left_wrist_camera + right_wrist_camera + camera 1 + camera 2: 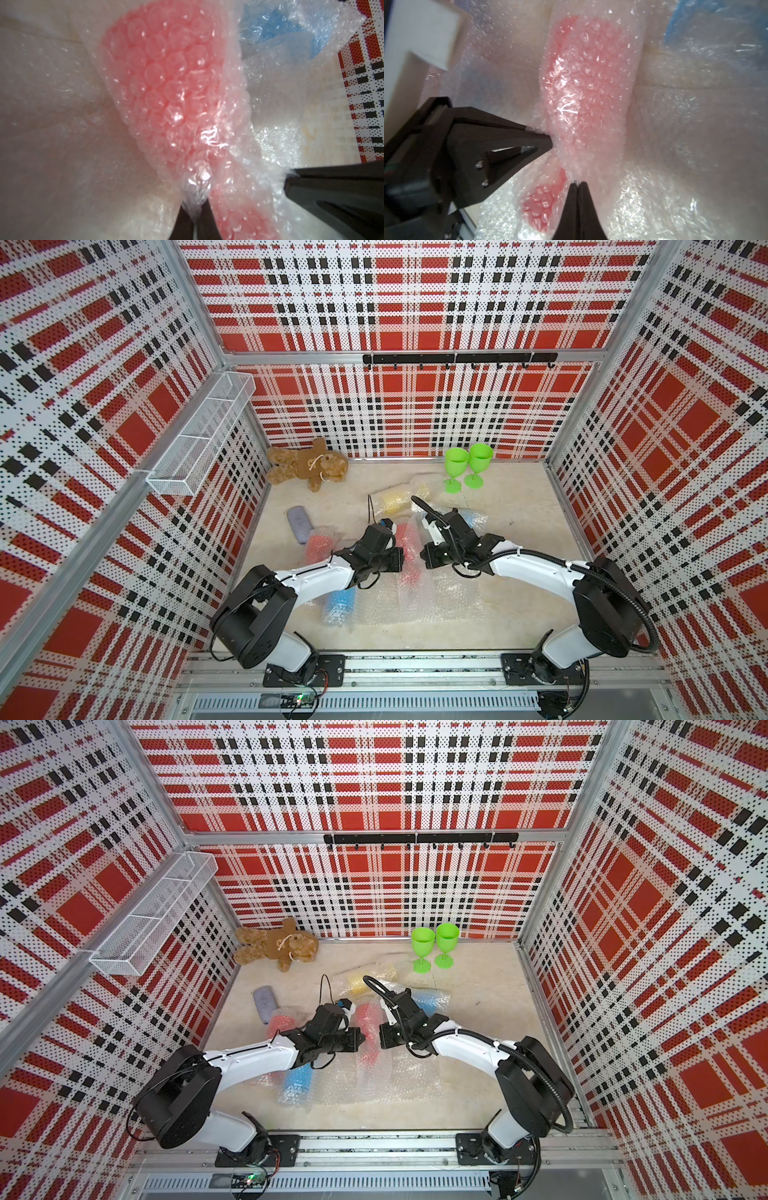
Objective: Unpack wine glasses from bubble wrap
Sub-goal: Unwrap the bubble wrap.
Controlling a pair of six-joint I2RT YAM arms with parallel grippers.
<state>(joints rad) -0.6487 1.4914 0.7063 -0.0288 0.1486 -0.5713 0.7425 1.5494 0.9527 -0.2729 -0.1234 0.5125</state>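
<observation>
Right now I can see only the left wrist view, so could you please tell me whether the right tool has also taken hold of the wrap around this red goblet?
Observer: Yes. The right wrist view shows the right tool shut on the bubble wrap near the stem of the red goblet.
Operator: Thank you. Are any goblets unwrapped?
Observer: Two green goblets stand bare and upright near the back wall in both top views.
Operator: And what lies beyond our bundle?
Observer: A wrapped yellow goblet lies farther back, toward the green pair.
</observation>
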